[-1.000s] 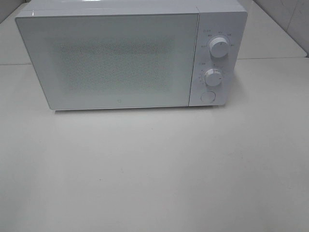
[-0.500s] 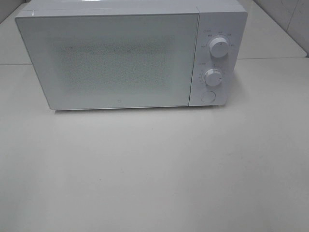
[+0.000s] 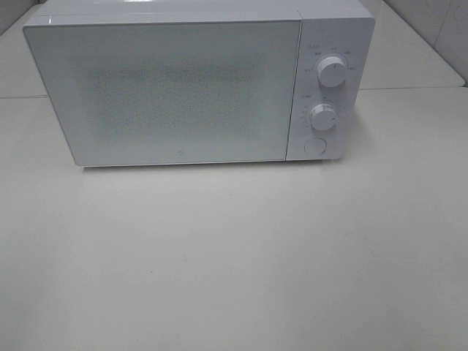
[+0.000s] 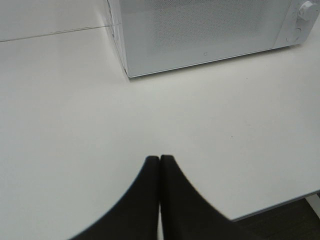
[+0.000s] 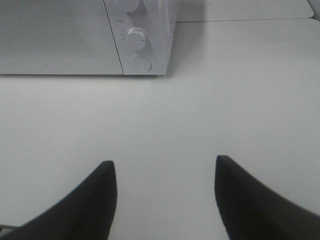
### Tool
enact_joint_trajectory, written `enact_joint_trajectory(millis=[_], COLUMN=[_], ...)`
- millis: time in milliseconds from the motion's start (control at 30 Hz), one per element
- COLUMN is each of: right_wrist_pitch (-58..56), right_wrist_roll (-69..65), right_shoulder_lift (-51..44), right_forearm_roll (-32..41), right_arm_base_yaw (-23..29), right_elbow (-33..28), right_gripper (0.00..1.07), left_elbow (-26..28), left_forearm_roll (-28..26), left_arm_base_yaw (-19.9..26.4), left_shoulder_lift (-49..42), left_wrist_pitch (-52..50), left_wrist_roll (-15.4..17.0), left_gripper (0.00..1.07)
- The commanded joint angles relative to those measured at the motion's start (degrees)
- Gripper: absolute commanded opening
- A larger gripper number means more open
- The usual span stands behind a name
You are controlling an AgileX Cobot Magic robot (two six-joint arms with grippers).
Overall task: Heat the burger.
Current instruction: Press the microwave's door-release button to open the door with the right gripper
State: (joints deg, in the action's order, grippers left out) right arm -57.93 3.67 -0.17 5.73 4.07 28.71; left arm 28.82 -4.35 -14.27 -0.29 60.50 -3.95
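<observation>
Left gripper sits pinched, right gripper spread, microwave apparently closed.

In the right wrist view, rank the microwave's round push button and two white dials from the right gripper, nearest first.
From the right gripper:
1. Round white push button, panel bottom.
2. Lower white dial, just above.
3. Upper white dial, panel top, cropped.

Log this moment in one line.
microwave door: shut | burger: not in view | left end effector: shut, empty | right end effector: open, empty
</observation>
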Motion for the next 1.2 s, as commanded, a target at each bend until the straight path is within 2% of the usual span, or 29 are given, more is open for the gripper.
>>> enact_joint_trajectory(millis=[33, 333, 500, 567, 667, 733, 833, 900, 1200], right_wrist_pitch=[1.2, 11.12, 15.18, 18.33, 19.14, 22.0, 22.92, 26.59, 33.98], right_wrist_roll=[-0.06, 0.06, 0.06, 0.74, 1.32, 2.98, 3.09, 3.09, 3.09], right_shoulder_lift=[-1.49, 4.64, 11.63, 17.48, 19.02, 24.58, 26.07, 31.28, 40.68], right_forearm_roll=[0.29, 0.29, 0.29, 0.29, 0.29, 0.29, 0.29, 0.29, 0.29], right_arm_base_yaw=[-0.06, -0.06, -0.06, -0.06, -0.06, -0.06, -0.06, -0.06, -0.06], right_elbow=[0.23, 1.32, 1.15, 1.15, 1.15, 1.15, 1.15, 1.15, 1.15], right_gripper=[0.55, 0.55, 0.55, 0.55, 0.55, 0.55, 0.55, 0.55, 0.55], left_elbow=[-0.11, -0.11, -0.11, -0.11, -0.11, -0.11, -0.11, -0.11, -0.11], left_forearm_roll=[-0.29, -0.29, -0.29, -0.29, -0.29, -0.29, -0.29, -0.29, -0.29], left_arm_base_yaw=[0.11, 0.11, 0.11, 0.11, 0.11, 0.11, 0.11, 0.11, 0.11], left_shoulder_lift=[-1.15, -1.15, -1.15, -1.15, -1.15, -1.15, -1.15, -1.15, -1.15], left_wrist_pitch=[-0.92, -0.92, -0.92, -0.92, -0.92, -0.92, -0.92, -0.92, -0.92], left_wrist_roll=[0.46, 0.46, 0.46, 0.46, 0.46, 0.46, 0.46, 0.46, 0.46], left_gripper=[0.0, 0.0, 0.0, 0.0, 0.0, 0.0, 0.0, 0.0, 0.0])
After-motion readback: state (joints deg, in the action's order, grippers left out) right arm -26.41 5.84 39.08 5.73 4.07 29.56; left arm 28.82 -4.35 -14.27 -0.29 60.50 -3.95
